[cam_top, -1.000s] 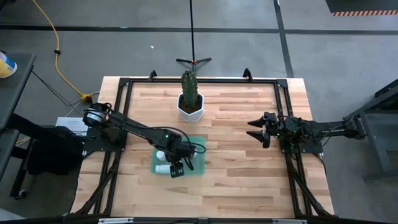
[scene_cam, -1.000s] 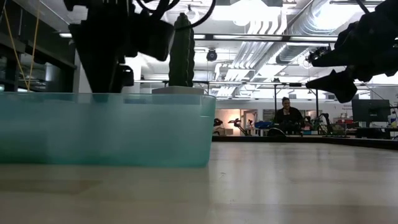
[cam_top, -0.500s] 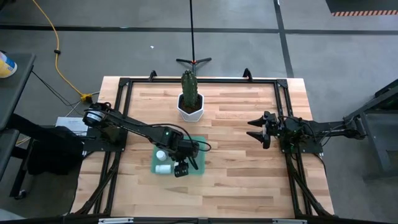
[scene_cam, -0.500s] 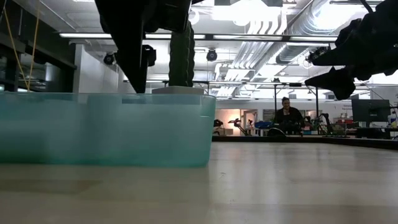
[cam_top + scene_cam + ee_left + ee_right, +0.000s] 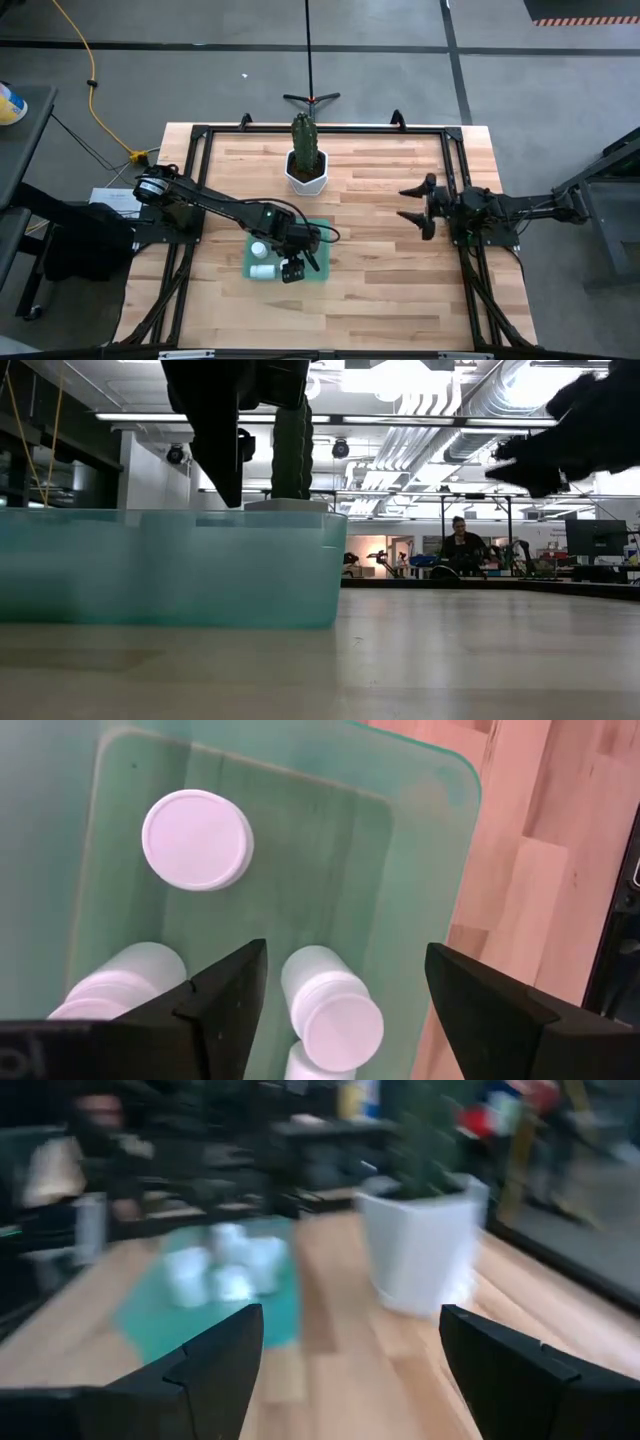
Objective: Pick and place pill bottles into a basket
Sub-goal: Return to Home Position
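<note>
Teal plastic fills what I see under my left gripper: the basket lies directly beneath it on the table. The fingers are spread wide and hold nothing. Several pill bottles are inside. One stands upright right below the gap between my fingers, another lies just beside my near finger, and one stands upright a little ahead of the fingertips. In the low view my fingertips hang about level with the basket's rim; I cannot tell whether they dip below it.

That is my worry for pulling away. If I swing sideways before rising, a finger could catch the basket wall and drag or tip the light basket. It could also clip an upright bottle and knock it over. A straight lift first looks safest.

My right gripper is moving, well apart, above bare table, with its fingers parted and empty. The cactus pot stands ahead of it, to one side, so a wide sweep could brush the pot.
</note>
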### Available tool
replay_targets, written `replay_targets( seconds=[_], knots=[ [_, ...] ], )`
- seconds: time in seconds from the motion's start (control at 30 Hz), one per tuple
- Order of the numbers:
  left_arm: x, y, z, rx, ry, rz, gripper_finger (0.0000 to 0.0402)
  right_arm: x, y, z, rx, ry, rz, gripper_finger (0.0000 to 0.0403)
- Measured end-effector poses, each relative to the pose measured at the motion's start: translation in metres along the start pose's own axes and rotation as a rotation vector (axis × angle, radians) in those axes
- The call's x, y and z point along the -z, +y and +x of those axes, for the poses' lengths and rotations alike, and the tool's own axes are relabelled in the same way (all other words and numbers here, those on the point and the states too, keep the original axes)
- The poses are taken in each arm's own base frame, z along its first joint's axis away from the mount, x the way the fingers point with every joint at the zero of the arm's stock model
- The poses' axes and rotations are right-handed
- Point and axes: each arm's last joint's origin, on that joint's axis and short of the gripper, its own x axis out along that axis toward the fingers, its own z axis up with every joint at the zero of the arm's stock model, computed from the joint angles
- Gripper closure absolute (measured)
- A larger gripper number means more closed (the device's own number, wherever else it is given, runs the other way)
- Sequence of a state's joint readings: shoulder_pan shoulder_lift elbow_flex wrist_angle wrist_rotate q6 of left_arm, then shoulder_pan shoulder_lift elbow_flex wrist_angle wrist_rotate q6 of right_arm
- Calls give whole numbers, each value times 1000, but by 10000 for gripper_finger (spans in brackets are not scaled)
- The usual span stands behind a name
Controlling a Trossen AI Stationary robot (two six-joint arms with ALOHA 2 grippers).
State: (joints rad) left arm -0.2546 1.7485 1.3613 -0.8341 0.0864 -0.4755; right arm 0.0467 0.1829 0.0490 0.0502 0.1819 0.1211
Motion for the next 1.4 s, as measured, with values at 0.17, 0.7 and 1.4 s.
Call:
replay_targets(
  seconds=[0.17,0.7,1.4],
  knots=[
    [0,0,0,0,0,-1,96,-3,5,-1,-180,-26,-105,110],
    [-8,10,-2,29,-16,-38,96,-1,5,-2,-189,-10,-157,110],
    [-51,29,-61,49,-156,-4,96,-19,4,-22,-190,-14,-147,110]
  ],
)
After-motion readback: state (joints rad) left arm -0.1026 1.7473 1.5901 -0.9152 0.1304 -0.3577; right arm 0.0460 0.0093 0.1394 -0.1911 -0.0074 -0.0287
